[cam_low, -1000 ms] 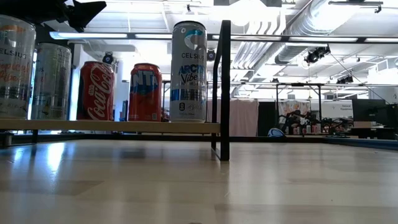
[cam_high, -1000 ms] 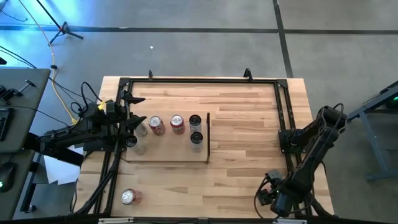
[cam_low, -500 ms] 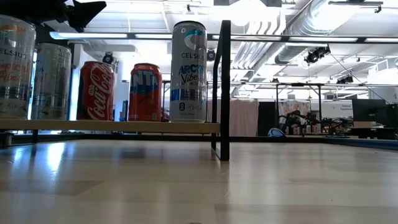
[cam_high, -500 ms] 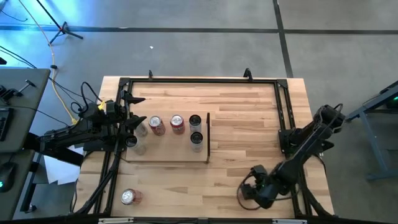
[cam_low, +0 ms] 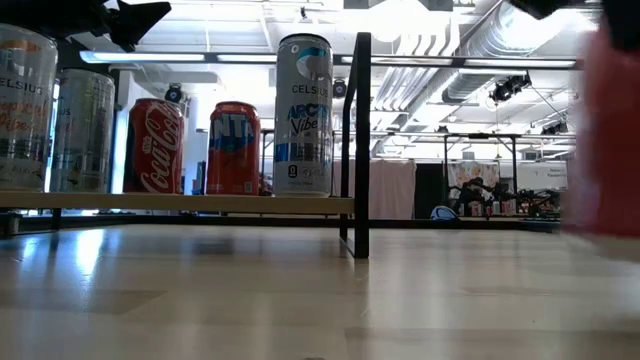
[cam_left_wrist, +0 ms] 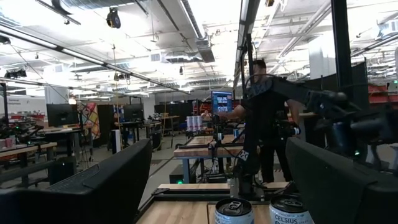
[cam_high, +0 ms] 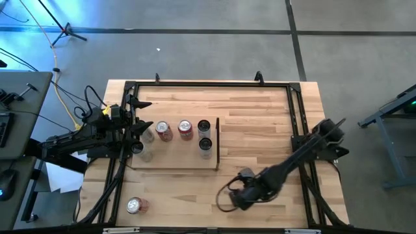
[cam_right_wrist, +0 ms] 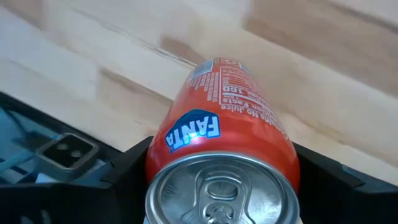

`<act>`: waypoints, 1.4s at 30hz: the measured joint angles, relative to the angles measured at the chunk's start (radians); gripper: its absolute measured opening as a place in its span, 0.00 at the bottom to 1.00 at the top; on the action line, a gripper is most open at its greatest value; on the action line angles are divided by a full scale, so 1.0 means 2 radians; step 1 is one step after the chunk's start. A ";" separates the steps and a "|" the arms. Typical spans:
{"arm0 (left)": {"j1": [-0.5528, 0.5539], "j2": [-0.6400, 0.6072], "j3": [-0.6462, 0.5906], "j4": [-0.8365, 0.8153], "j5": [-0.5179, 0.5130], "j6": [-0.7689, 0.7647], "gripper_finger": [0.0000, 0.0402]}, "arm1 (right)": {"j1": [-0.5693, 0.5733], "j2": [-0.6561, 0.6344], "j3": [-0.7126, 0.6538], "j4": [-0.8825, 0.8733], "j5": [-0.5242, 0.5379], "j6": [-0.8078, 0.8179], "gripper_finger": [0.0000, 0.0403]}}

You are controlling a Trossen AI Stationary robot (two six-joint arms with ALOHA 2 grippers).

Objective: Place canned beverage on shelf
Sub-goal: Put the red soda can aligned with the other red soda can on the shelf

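From above, the shelf [cam_high: 175, 159], a pale wood panel with a thin dark strip on its right edge, carries six cans in the table's left half; the left gripper [cam_high: 138, 127] sits at its left end, fingers spread around nothing. The right gripper [cam_high: 238, 195] reaches low over the table's front, right of the shelf. A spare can [cam_high: 134, 206] stands at the front left corner.

At table height, the shelf [cam_low: 180, 202] holds a Celsius can [cam_low: 303, 115] beside its upright strip; a red blur [cam_low: 605, 130] fills the right edge.

The left wrist sees two can tops [cam_left_wrist: 233, 210] close ahead.

The right wrist shows an orange Fanta can [cam_right_wrist: 224, 149], silver-lidded, pinched between both fingers [cam_right_wrist: 127, 165] above bare table, off the shelf.
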 joint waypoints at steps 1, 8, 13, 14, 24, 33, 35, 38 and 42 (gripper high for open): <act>0.000 0.000 0.000 0.000 0.000 0.000 0.86 | -0.006 0.012 0.023 -0.015 0.000 -0.016 0.72; 0.000 0.000 0.000 0.000 0.000 0.000 0.86 | -0.045 0.099 0.184 -0.141 -0.019 -0.121 0.73; 0.000 0.000 0.000 0.000 0.000 0.000 0.86 | -0.067 0.125 0.250 -0.172 -0.017 -0.166 0.73; 0.000 0.000 0.000 0.000 0.000 0.000 0.86 | -0.071 0.126 0.257 -0.169 -0.012 -0.170 0.73; 0.000 0.000 0.000 0.000 0.000 0.000 0.86 | -0.103 0.126 0.276 -0.109 0.002 -0.215 0.74; 0.000 0.000 0.000 0.000 0.000 0.000 0.86 | -0.111 0.132 0.276 -0.044 0.000 -0.246 0.74; 0.000 0.000 0.000 0.000 0.000 0.000 0.86 | -0.112 0.143 0.276 -0.035 -0.013 -0.251 0.74; 0.000 0.000 0.000 0.000 0.000 0.000 0.86 | -0.115 0.163 0.276 -0.036 -0.043 -0.259 0.74; 0.000 0.000 0.000 -0.001 0.000 0.000 0.86 | -0.118 0.179 0.275 -0.037 -0.060 -0.269 0.74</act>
